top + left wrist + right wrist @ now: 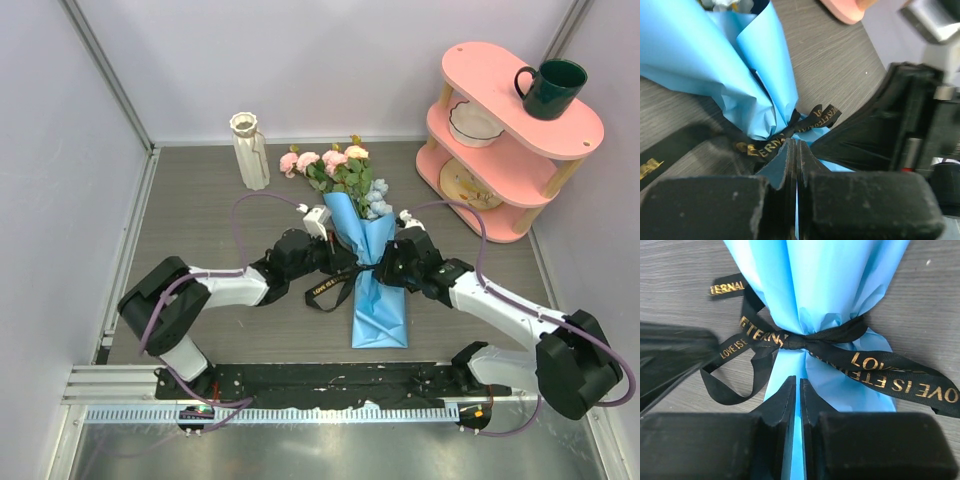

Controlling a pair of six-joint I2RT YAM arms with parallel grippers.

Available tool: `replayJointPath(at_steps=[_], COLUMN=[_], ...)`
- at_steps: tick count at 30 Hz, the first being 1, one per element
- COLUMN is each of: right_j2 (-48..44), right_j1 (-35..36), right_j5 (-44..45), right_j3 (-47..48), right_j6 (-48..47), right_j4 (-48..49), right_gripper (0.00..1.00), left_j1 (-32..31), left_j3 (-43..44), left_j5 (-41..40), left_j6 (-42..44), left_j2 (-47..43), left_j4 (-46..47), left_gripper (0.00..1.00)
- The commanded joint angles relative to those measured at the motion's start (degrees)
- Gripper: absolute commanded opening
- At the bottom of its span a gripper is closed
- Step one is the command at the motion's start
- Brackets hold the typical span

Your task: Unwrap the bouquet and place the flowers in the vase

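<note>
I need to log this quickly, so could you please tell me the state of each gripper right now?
Left gripper: jaws closed by the ribbon; grip unclear.
Right gripper: jaws closed over the blue wrap; grip unclear.

The bouquet [372,270] is laid mid-surface [200,220], with the flowers [335,165] at its far end and the wrap tail toward the arm bases. The vase [249,150] is stood upright behind and left of the bouquet, apart from it. A shelf [520,225] is placed behind and right of the bouquet, with a mug [549,88] on its top tier, a bowl [475,122] on the middle and a plate [468,185] on the bottom. The ribbon [330,290] is tied round the bouquet's waist, its ends trailed left and right. The left pincer [335,255] is placed just left of that waist and the right pincer [385,262] just right.
</note>
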Motion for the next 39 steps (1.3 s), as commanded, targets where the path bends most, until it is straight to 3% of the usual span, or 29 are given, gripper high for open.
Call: replayJointPath(at_steps=[1,6,9,10,13,14,17,20,23,25,30,39], right_j2=[1.22,2.19,2.01,2.01,1.57,1.4,0.87,0.69,0.34,0.17,0.17,0.69], right_j1=[0.23,0.23,0.23,0.23,0.23,0.14,0.14,0.23,0.23,0.23,0.23,0.23], right_j5=[3.98,6.62,5.31,5.04,5.56,5.83,6.01,5.48,5.39,5.65,5.39,4.6], right_j3=[-1.95,-3.09,-2.31,-2.04,-0.2,0.16,0.6,0.6,0.43,0.34,0.25,-0.54], right_j6=[3.19,4.86,3.72,3.37,2.14,1.53,0.91,0.56,0.2,0.11,-0.06,0.73], right_j4=[3.34,2.47,2.55,2.29,0.27,-0.08,-0.61,-0.88,-1.4,-1.23,-1.32,0.44], right_gripper=[0.12,0.12,0.12,0.12,0.12,0.12,0.12,0.12,0.12,0.12,0.12,0.12], left_j1=[-1.92,-2.98,-2.89,-2.72,-1.58,-1.31,-0.87,-0.7,-0.17,0.36,0.45,0.45], left_j3=[-2.01,-3.77,-1.06,0.43,2.74,1.69,-1.92,-0.52,-3.15,-0.89,2.47,2.73], left_j5=[-8.56,-12.61,-14.01,-15.06,-16.92,-16.22,-13.07,-6.56,-2.96,0.3,0.22,0.04], left_j6=[7.29,9.5,8.54,6.62,0.13,-1.12,-0.19,1.94,-1.3,-3.16,-5.0,-5.27], left_j2=[-6.36,-8.91,-8.92,-8.04,-6.55,-6.63,-7.07,-5.59,-2.16,-0.4,4.09,6.11], left_j4=[6.6,7.57,1.09,-5.9,-9.75,-8.27,-0.45,-4.2,2.81,2.65,-2.71,0.88], left_gripper=[0.0,0.0,0.0,0.0,0.24,0.43,0.62,0.62,0.59,0.59,0.59,0.55])
